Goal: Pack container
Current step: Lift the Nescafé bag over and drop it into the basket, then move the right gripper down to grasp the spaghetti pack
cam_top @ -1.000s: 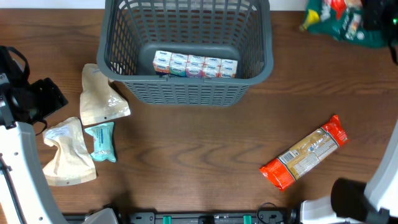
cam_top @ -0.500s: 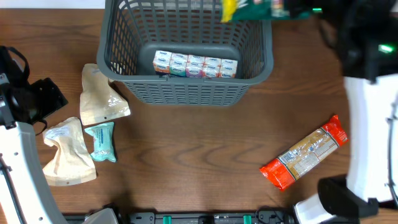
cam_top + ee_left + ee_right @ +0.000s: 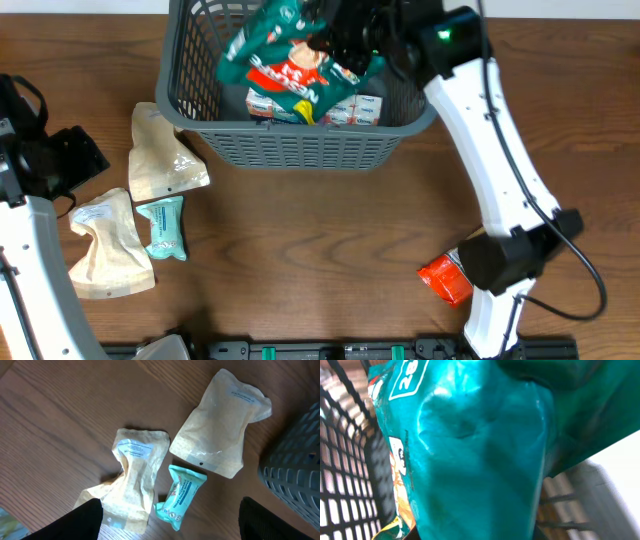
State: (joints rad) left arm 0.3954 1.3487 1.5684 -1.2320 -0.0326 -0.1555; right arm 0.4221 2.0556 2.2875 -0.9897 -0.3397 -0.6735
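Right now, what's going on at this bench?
The right tool holds a green snack bag over the container, not yet released. A row of small cartons lies on its bottom. The left tool hangs open at the left side of the table, above two tan pouches and a teal packet. An orange-ended packet lies by the right arm's base, mostly hidden.
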